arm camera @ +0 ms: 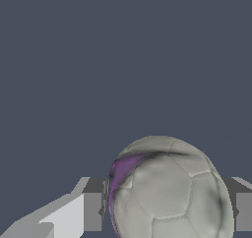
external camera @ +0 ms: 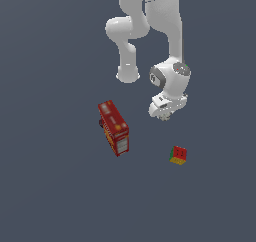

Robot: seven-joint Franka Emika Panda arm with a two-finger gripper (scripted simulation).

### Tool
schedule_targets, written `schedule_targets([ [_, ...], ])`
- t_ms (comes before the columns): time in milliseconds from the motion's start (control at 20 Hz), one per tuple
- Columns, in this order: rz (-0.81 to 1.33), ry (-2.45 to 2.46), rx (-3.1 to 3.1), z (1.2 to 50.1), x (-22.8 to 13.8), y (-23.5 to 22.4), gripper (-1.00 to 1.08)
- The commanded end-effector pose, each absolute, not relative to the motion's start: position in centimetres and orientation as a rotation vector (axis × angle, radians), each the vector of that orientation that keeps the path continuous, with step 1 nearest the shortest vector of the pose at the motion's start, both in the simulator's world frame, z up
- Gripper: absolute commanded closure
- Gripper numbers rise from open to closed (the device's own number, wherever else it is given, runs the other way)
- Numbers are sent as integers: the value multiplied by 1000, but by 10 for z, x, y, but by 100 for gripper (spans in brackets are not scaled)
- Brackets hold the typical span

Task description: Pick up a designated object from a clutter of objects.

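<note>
My pincer point(arm camera: 167, 212) sits narrowed around the football point(arm camera: 167, 193); I should squeeze evenly on its middle, then lift straight

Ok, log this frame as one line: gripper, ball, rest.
gripper: fingers either side of ball, closure unclear | ball: between fingers | cracker box, cube: on floor, apart, untouched

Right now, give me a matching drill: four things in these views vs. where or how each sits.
Things:
1. ball
2. cracker box
3. cube
4. claw

States:
A. long red box, toward the exterior view's left
B. fingers on either side of the ball
C. whitish-grey with a purple patch, between the fingers
D. red, green and yellow, toward the exterior view's right

Pairs: 1-C, 2-A, 3-D, 4-B
</note>
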State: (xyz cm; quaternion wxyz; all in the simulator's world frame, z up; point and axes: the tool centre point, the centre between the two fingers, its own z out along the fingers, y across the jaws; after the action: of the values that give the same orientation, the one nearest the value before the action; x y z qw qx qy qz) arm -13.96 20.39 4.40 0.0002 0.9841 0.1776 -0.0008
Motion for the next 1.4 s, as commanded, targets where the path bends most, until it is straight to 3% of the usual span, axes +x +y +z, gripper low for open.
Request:
schedule_targets([
  [0,0,557,3091,51,-139,198,108],
  [1350,1,561,3099,207,-142,59,108],
])
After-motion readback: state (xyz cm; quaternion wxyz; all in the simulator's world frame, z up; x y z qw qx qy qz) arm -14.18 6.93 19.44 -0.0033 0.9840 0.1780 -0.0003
